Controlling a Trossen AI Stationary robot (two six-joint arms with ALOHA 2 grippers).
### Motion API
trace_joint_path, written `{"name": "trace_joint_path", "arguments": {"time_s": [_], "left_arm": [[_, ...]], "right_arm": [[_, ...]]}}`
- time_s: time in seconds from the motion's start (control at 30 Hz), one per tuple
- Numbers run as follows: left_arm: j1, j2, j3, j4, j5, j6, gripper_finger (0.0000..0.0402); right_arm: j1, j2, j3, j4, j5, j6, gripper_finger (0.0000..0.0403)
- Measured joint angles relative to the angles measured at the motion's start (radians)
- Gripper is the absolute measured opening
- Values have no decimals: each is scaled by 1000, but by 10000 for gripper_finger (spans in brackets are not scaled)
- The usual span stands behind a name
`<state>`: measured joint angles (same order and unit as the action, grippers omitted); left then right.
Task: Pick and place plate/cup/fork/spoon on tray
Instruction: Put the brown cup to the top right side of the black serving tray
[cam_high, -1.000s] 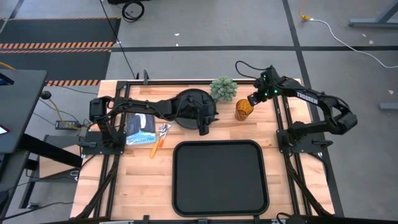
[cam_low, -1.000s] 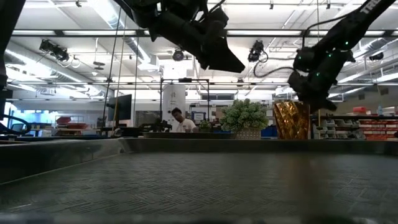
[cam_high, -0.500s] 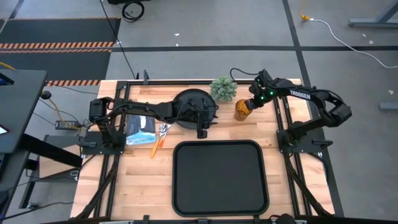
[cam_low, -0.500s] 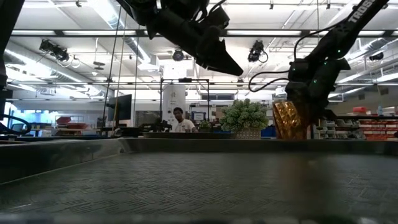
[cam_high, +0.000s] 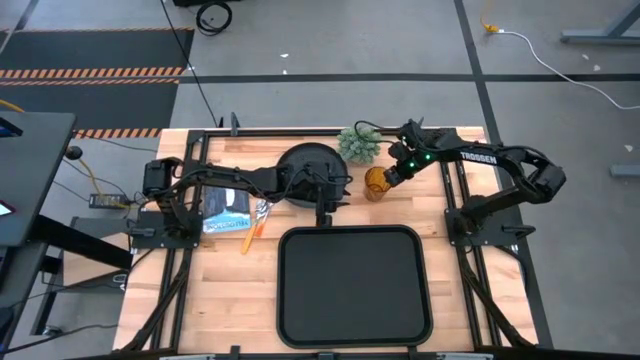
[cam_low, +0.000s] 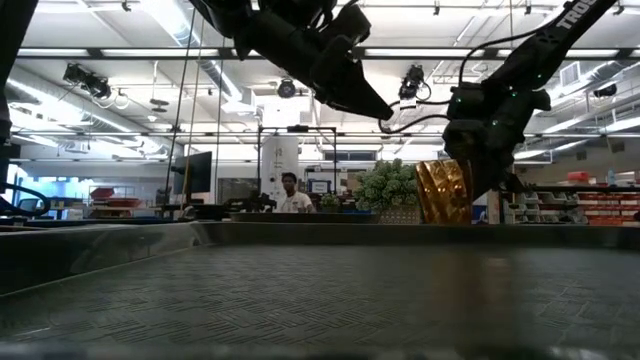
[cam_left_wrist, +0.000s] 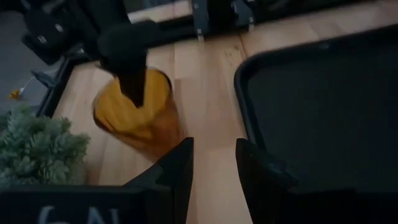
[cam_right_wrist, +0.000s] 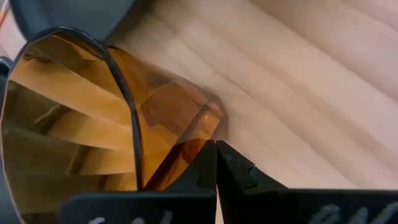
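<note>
so the right claw (cam_high: 385, 178) is shut with nothing between its fingers, both outside the cup (cam_high: 375, 183) and pushing against its side, which shows clearly in the right wrist view where the closed fingers meet the amber tumbler (cam_left_wrist: 138, 118). In the low view the cup (cam_low: 443, 191) stands a bit tilted just beside that claw (cam_low: 478, 170). From above it sits on bare wood, just beside the little green plant (cam_high: 359, 142) and a short way off the far edge of the tray (cam_high: 352, 287)

The tray has nothing on it. The plate (cam_high: 305, 162) is on the worktop (cam_high: 218, 275) behind the tray's far left corner, with the left arm stretched across it. The left claw (cam_high: 322, 207) hovers between plate and tray, fingers (cam_left_wrist: 180, 163) parted with only a narrow gap and nothing between them

Fork and spoon (cam_high: 257, 222) lie together on the left of the worktop, orange handles toward the front, next to a blue and white packet (cam_high: 226, 207). Can't tell which is which from up there
</note>
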<state>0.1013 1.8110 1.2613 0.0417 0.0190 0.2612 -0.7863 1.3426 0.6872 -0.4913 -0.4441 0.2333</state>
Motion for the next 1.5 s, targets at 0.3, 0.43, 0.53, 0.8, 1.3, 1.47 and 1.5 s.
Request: {"name": "trace_joint_path", "arguments": {"time_s": [0.3,0.43,0.53,0.8,1.3,1.47,1.5], "left_arm": [[2,185,256,-231,0,55,131],[4,245,370,-334,-16,110,131],[0,260,435,-406,-66,147,131],[-2,278,493,-440,-93,176,157],[8,325,494,-437,-97,328,186],[10,335,494,-437,-97,390,169],[11,335,494,-434,-97,400,166]], "right_arm": [[93,-1,0,9,-3,29,2],[94,-11,27,-83,29,-4,2],[93,-40,65,-167,132,-37,2],[81,-131,98,-201,187,-80,3],[71,-217,97,-239,216,-61,3],[89,-217,61,-225,216,-46,3],[94,-217,53,-219,216,-39,3]]}}
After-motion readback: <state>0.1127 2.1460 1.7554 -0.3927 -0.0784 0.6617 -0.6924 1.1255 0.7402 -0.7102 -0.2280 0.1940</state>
